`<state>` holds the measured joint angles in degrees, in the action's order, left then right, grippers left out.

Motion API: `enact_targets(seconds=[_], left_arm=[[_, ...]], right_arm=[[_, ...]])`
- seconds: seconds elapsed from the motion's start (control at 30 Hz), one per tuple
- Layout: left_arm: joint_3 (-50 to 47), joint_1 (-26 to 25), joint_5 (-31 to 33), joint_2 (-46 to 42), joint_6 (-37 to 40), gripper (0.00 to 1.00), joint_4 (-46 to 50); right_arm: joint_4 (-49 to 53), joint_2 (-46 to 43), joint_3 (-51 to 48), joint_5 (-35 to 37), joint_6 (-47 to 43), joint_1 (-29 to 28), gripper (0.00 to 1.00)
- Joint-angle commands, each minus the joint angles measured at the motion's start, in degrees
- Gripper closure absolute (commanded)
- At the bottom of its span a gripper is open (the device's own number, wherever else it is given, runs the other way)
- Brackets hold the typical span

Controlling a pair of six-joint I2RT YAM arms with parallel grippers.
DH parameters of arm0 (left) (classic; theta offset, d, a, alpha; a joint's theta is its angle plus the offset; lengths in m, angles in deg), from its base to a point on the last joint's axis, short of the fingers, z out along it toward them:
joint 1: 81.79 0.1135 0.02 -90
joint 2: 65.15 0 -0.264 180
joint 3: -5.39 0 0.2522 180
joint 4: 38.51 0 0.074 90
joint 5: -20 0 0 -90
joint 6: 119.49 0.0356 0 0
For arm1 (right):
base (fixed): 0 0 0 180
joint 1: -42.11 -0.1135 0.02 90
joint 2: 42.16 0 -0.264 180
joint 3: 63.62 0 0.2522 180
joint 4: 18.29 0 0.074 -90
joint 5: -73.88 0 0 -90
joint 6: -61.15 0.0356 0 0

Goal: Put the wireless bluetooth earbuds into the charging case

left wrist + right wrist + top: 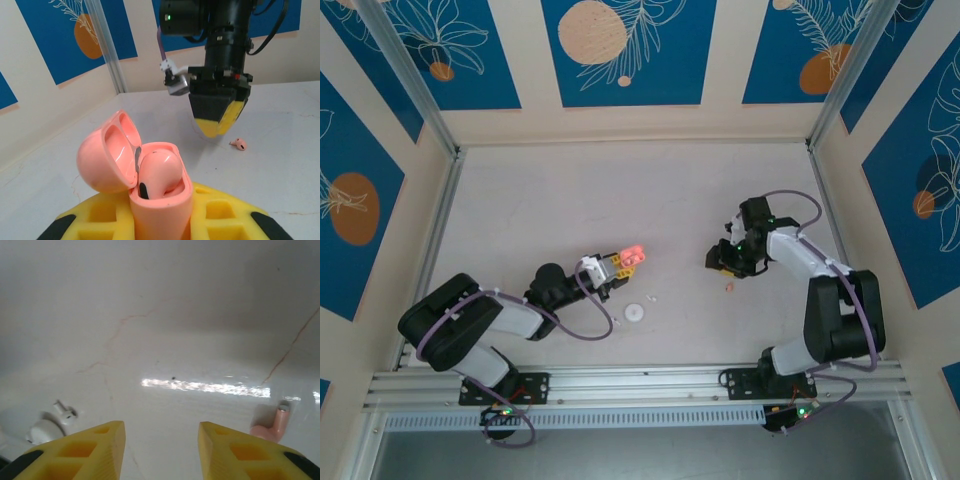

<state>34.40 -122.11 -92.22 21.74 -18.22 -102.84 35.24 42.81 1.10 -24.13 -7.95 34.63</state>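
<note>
My left gripper (617,264) is shut on the salmon-pink charging case (161,207), held upright with its lid (102,157) hinged open. One pink earbud (161,172) sits in the case. A second pink earbud (239,144) lies on the table just beside my right gripper (725,264). In the right wrist view that gripper (160,427) is open over bare table with nothing between its yellow fingers, and the pink earbud (272,427) lies just outside its right finger. A white earbud (64,411) lies to the left.
A round white charging case (636,312) lies on the table in front of the left gripper, with a small white bit (651,297) next to it. Metal frame posts and panel walls ring the table (570,200).
</note>
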Motion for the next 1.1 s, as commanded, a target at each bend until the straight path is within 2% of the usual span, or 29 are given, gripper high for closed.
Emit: enact_targets(seconds=[0.0, 0.27, 0.4, 0.67, 1.07], left_arm=[[0.05, -0.72, 0.08, 0.65, 1.57, 0.85, -2.49], [0.18, -0.73, 0.32, 0.91, 1.75, 0.85, -2.51], [0.06, -0.73, 0.51, 0.91, 1.84, 0.85, -2.52], [0.31, -0.69, 0.34, 1.0, 1.93, 0.85, -2.51], [-0.13, -0.72, 0.51, 0.42, 2.06, 0.85, -2.49]], right_arm=[[1.46, 2.51, 1.53, 3.21, -1.68, 0.08, 0.56], [1.77, 8.91, 3.4, 5.39, -2.45, -0.76, 0.53], [3.65, 11.03, 4.26, 8.82, -2.21, -1.52, 0.53], [7.05, 11.06, 4.68, 15.29, -0.88, -2.86, 0.48], [11.9, 11.05, 6.38, 16.37, 2.15, -5.76, 0.47]])
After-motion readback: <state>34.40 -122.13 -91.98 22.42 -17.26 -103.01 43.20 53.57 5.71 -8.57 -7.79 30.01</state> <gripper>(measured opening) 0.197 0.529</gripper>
